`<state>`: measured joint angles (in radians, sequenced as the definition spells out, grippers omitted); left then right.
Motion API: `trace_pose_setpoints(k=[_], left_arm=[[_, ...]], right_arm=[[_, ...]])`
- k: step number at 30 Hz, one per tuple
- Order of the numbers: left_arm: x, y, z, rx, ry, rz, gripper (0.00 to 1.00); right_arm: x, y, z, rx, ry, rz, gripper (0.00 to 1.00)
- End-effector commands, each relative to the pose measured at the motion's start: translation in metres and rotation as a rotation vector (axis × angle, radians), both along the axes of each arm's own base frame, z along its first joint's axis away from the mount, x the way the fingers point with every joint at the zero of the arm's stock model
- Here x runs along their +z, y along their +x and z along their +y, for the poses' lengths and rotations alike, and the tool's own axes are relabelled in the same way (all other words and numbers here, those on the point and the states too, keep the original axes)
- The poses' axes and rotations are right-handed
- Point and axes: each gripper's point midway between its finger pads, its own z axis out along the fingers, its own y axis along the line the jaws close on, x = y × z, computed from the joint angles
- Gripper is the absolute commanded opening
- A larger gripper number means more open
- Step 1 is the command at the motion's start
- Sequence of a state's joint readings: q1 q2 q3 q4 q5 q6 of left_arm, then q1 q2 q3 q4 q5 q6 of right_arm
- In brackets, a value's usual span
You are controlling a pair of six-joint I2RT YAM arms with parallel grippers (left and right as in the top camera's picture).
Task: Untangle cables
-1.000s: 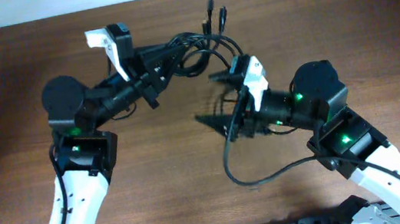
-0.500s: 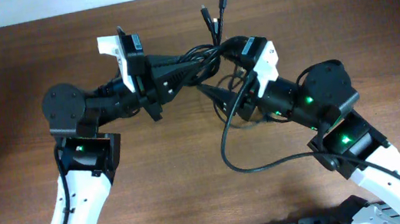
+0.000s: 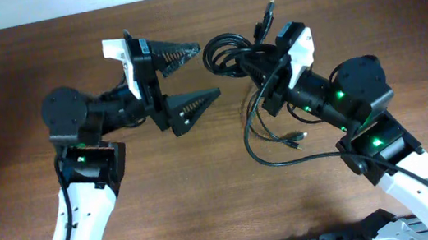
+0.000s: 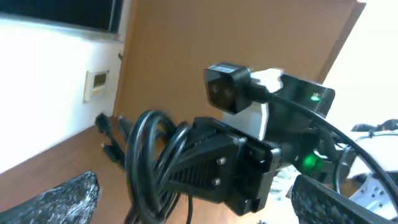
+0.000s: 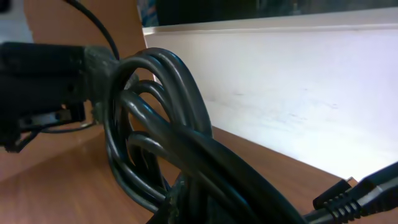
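Cables (image 3: pixel 226 52) — thin black cords, bunched into a tight coil over the far middle of the table (image 3: pixel 208 203), just ahead of the R arm. Right gripper (image 3: pixel 250 67) is clamped on that coil, jaws closed around several strands at once (left wrist cam shows it best: the cords (image 4: pixel 146 149) loop round its dark fingers). Right wrist cam is nearly filled by the same loops (image 5: pixel 155 124), stacked side by side close to the lens, w/ one plug (image 5: pixel 367 186) poking in at the lower right corner.

From the grip a few slack strands (image 3: pixel 263 142) run toward the near side and hang in open curves above the wood. Small plug ends (image 3: pixel 295 137) sit inside those curves. Two more plugs (image 3: pixel 266 15) stick out past the coil toward the far edge, close together. The coil itself clears the wood too.

Left gripper (image 3: pixel 209 71) sits just left of the coil, apart from it, tips aimed at it. Its jaws are spread wide w/ nothing gripped, and no cord touches either finger (image 3: pixel 176 54). In its own cam the fingers (image 4: pixel 62 199) show only at the bottom corners, the coil and R gripper framed in the gap beyond them.
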<state>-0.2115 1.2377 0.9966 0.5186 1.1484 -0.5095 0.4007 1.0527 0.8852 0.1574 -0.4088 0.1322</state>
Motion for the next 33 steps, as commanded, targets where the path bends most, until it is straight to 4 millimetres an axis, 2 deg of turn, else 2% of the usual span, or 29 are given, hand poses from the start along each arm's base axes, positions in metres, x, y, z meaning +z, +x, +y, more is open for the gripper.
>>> trace_pose_setpoints(k=[1, 4, 7, 11, 12, 13, 14, 15, 19, 21, 23, 26, 28, 30, 33], left_arm=[[-0.003, 0.011, 0.004, 0.061, 0.004, 0.063, 0.99], [-0.008, 0.009, 0.000, 0.050, 0.011, 0.093, 0.99], [-0.005, 0.009, -0.015, 0.078, -0.006, 0.098, 0.99], [-0.004, 0.009, -0.017, 0.082, -0.010, 0.094, 0.99], [-0.004, 0.010, -0.017, 0.083, -0.011, 0.094, 0.63], [-0.003, 0.009, -0.017, 0.084, -0.013, 0.086, 0.32], [-0.003, 0.009, -0.017, 0.084, -0.013, 0.087, 0.09], [-0.003, 0.009, -0.017, 0.084, -0.013, 0.087, 0.00], [-0.003, 0.014, -0.014, 0.107, -0.017, 0.088, 0.00], [0.002, 0.018, -0.011, 0.135, -0.032, 0.067, 0.00], [0.007, 0.017, -0.011, 0.135, -0.041, 0.041, 0.00], [0.008, 0.018, -0.010, 0.141, -0.045, 0.035, 0.00], [0.012, 0.018, -0.009, 0.149, -0.053, 0.018, 0.00], [0.013, 0.027, 0.004, 0.188, -0.055, 0.011, 0.00], [0.013, 0.041, 0.026, 0.258, -0.056, 0.009, 0.00]], right_arm=[[0.017, -0.003, -0.003, -0.004, 0.027, -0.046, 0.04], [0.025, -0.004, -0.003, -0.003, 0.041, -0.078, 0.04], [0.025, -0.005, -0.002, 0.006, 0.040, -0.078, 0.04], [0.025, -0.008, 0.002, 0.032, 0.040, -0.078, 0.04], [0.025, -0.008, 0.002, 0.033, 0.039, -0.078, 0.04], [0.025, -0.008, 0.002, 0.032, 0.039, -0.078, 0.04], [0.025, -0.008, 0.002, 0.035, 0.039, -0.079, 0.04], [0.025, -0.011, 0.004, 0.054, 0.039, -0.079, 0.04], [0.020, -0.011, 0.004, 0.056, 0.030, -0.060, 0.04], [-0.001, -0.009, 0.003, 0.043, -0.028, -0.004, 0.04], [-0.023, 0.003, -0.011, -0.067, -0.073, 0.080, 0.04], [-0.036, 0.006, -0.018, -0.106, -0.111, 0.117, 0.04], [-0.051, 0.008, -0.025, -0.151, -0.148, 0.170, 0.04], [-0.068, 0.006, -0.029, -0.159, -0.208, 0.211, 0.04], [-0.093, 0.007, -0.048, -0.254, -0.287, 0.288, 0.04]])
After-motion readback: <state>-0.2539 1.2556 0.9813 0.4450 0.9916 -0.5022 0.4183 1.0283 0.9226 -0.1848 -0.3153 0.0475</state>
